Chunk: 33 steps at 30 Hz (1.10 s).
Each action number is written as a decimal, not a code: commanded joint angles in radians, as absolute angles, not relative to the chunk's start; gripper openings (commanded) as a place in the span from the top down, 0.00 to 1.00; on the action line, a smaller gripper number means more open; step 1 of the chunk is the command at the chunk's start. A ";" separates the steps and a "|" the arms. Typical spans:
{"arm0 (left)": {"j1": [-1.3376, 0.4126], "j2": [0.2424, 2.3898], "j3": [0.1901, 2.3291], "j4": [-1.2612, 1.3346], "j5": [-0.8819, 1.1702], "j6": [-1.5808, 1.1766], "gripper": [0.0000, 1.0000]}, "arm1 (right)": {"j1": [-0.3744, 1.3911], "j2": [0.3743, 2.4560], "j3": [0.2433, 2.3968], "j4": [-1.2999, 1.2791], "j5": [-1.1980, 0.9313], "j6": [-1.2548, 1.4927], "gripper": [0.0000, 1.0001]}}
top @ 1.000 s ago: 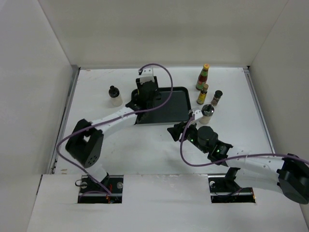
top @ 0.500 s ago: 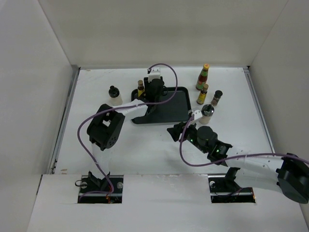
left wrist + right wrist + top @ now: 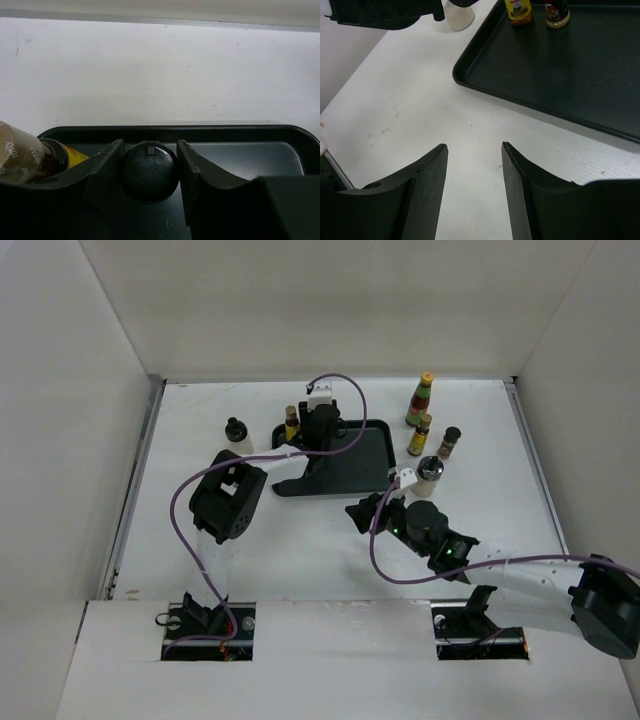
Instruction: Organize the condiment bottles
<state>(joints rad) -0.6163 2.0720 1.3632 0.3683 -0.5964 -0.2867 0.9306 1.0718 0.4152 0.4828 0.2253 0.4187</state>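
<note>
left gripper [image 3: 150, 150] is reaching over the far-left corner of the black tray [image 3: 358, 458], and its fingers are pressed against both sides of a dark-capped jar [image 3: 150, 172], so it looks clamped on it. that jar is standing in the tray right by the back rim. just to its left, also in the tray, is an amber yellow-label bottle [image 3: 291, 423]; the two are close, can't tell if they touch.

right gripper [image 3: 473, 147] has its fingers spread apart with nothing between them, hanging over bare table [image 3: 300, 535] just off the tray's near edge.

the rest of the bottles are on the table. the white bottle with the black cap [image 3: 236, 438] is alone, left of the tray. right of the tray there's a cluster: tall red bottle [image 3: 421, 400] at the back, second amber bottle [image 3: 420, 434] in front of it, another dark-capped jar [image 3: 449, 443] beside that, and the silver-lidded shaker [image 3: 429, 475] nearest, close to the tray's right rim.
</note>
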 commanded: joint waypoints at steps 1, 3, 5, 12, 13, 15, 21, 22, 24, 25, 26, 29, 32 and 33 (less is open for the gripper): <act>-0.614 2.063 1.414 0.430 -0.601 -0.276 0.56 | 0.938 1.040 0.426 0.540 0.215 0.416 0.46; -0.614 2.057 1.413 0.430 -0.600 -0.276 0.49 | 0.938 1.029 0.422 0.541 0.215 0.419 0.46; -0.616 2.046 1.408 0.430 -0.589 -0.276 0.43 | 0.938 1.022 0.420 0.540 0.213 0.419 0.46; -0.660 1.915 1.370 0.422 -0.588 -0.244 0.27 | 0.938 1.002 0.417 0.534 0.213 0.416 0.46; -0.669 1.892 1.365 0.419 -0.588 -0.238 0.26 | 0.938 1.002 0.417 0.534 0.213 0.416 0.46; -0.702 1.814 1.347 0.408 -0.586 -0.204 0.26 | 0.938 1.008 0.417 0.535 0.213 0.419 0.46; -0.708 1.585 1.195 0.402 -0.606 -0.204 0.26 | 0.938 1.003 0.420 0.526 0.218 0.420 0.46; -0.693 1.542 1.154 0.397 -0.618 -0.215 0.26 | 0.938 0.999 0.417 0.526 0.218 0.420 0.46; -0.653 1.464 1.077 0.373 -0.643 -0.245 0.26 | 0.938 0.996 0.417 0.526 0.215 0.420 0.46; -0.622 1.432 1.040 0.358 -0.655 -0.262 0.26 | 0.938 0.997 0.417 0.529 0.213 0.423 0.46; -0.589 1.405 1.005 0.345 -0.661 -0.282 0.26 | 0.936 1.003 0.417 0.534 0.213 0.423 0.46; -0.472 1.358 0.918 0.301 -0.643 -0.360 0.26 | 0.941 1.046 0.434 0.532 0.209 0.422 0.45; -0.366 1.376 0.894 0.261 -0.601 -0.416 0.26 | 0.978 1.100 0.460 0.535 0.186 0.414 0.45; -0.335 1.396 0.899 0.250 -0.591 -0.422 0.26 | 0.992 1.118 0.469 0.538 0.180 0.410 0.45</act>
<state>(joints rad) -0.3935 1.3735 0.9089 0.2993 -0.6243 -0.3473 0.9546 1.0798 0.4183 0.4870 0.2199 0.4179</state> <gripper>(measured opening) 0.742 0.545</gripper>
